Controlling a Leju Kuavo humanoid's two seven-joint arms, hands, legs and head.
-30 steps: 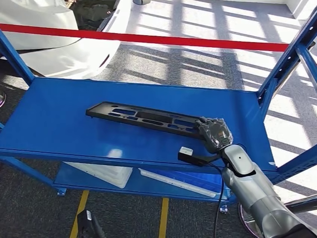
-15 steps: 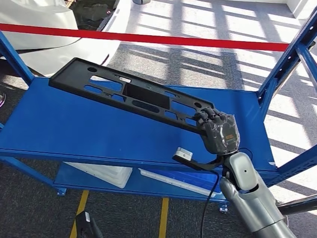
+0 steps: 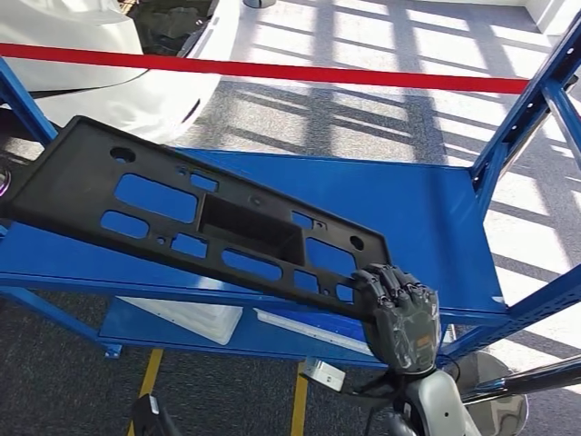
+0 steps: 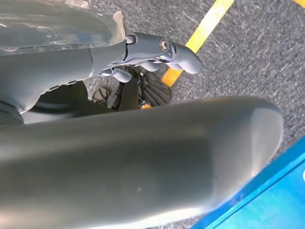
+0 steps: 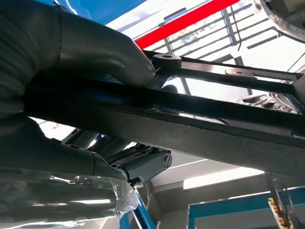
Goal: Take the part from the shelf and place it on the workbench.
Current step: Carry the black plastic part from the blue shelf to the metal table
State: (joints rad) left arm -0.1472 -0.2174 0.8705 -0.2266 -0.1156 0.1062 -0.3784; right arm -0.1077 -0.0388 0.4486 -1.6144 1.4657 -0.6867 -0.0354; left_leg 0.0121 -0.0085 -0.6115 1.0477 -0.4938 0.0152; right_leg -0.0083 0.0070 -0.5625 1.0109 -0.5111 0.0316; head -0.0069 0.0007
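Black plastic part (image 3: 205,227), long and slotted, is held at one end by the right hand (image 3: 398,313), lifted clear above the blue shelf (image 3: 425,218); left hand (image 4: 158,52) hangs loosely curled, holding nothing

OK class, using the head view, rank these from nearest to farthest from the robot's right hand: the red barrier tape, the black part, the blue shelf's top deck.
1. black part: gripped at its near end by the right hand.
2. blue shelf's top deck: just beyond and below the hand.
3. red barrier tape: stretched across the floor behind the shelf, farthest.
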